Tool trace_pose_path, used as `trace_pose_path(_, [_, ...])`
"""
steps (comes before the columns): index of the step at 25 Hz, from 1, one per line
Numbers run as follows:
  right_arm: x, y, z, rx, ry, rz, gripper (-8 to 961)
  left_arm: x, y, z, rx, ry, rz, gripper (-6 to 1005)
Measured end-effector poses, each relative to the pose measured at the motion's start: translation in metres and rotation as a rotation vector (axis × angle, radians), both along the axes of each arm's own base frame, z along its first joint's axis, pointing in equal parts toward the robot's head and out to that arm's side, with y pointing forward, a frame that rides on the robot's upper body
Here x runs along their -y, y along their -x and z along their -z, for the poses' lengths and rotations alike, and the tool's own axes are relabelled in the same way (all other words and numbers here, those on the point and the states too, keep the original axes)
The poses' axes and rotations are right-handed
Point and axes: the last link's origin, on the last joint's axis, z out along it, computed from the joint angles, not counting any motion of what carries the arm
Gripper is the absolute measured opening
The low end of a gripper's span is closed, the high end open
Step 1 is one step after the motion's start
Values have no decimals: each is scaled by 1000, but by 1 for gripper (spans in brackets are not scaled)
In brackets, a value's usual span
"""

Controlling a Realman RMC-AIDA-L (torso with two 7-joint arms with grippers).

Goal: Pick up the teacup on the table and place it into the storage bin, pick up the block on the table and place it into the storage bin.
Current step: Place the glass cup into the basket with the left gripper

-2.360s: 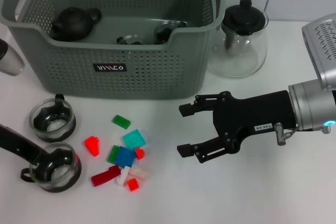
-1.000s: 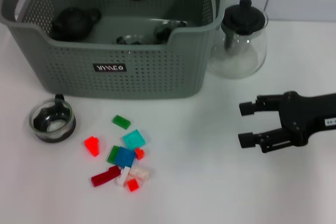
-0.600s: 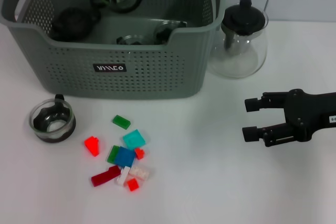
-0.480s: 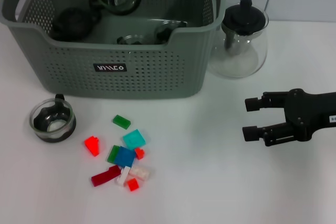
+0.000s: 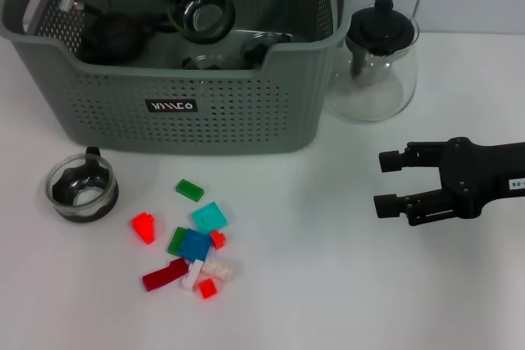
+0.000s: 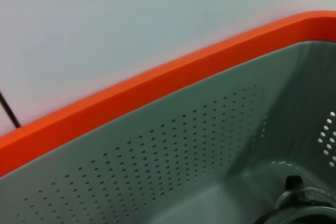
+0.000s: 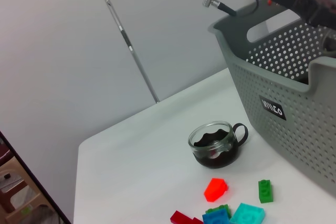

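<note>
Left pincer (image 5: 193, 7) clamped on a clear glass teacup (image 5: 205, 15) inside the grey-green perforated plastic storage bin (image 5: 246, 112).
Right pincer (image 5: 390, 182), fingers apart, hovers over the white desk (image 5: 328, 284), right of the loose coloured plastic blocks (image 5: 193, 243).

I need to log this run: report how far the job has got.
Partly done. Cups and a black teapot already lie in the storage bin. The left gripper holds a teacup over the bin. One teacup on the table and the blocks remain; the right gripper waits open.
</note>
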Motion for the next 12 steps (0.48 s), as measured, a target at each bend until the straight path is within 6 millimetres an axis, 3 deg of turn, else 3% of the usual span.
trace_pose_path(12, [-2, -1, 0, 4, -17, 2, 945, 4, 1, 9, -38, 21, 10, 61])
